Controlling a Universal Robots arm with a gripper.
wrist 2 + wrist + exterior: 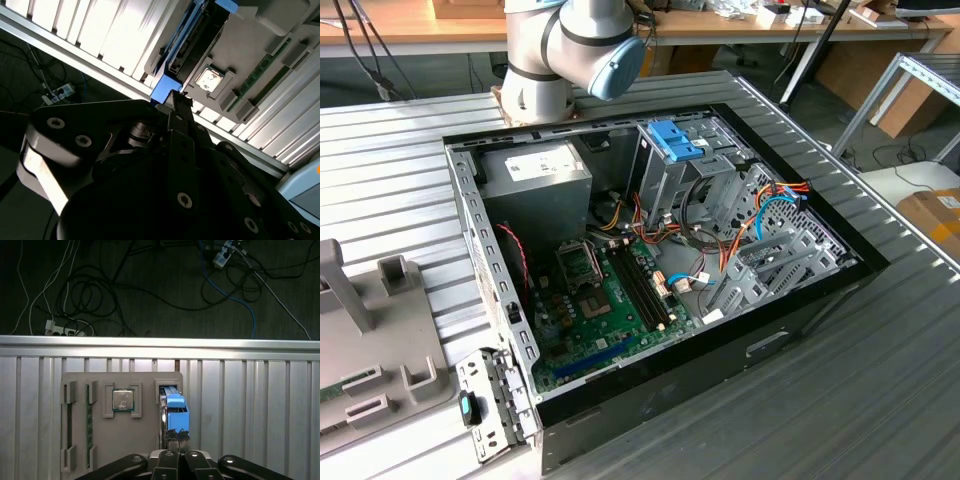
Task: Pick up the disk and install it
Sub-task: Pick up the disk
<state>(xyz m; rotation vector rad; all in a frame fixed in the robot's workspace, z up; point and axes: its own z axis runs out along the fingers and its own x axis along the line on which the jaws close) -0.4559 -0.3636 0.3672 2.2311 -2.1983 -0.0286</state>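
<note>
With the jaws clenched, the gripper (178, 436) hangs right at the blue end of the disk (174, 409), which stands on edge in a slot of the grey holder (125, 440), its long axis running straight away from them.

The gripper (176, 100) sits at the blue end of the disk (192, 45), standing edgewise in a grey holder (250, 30). A chip (209, 80) lies beside it.
</note>
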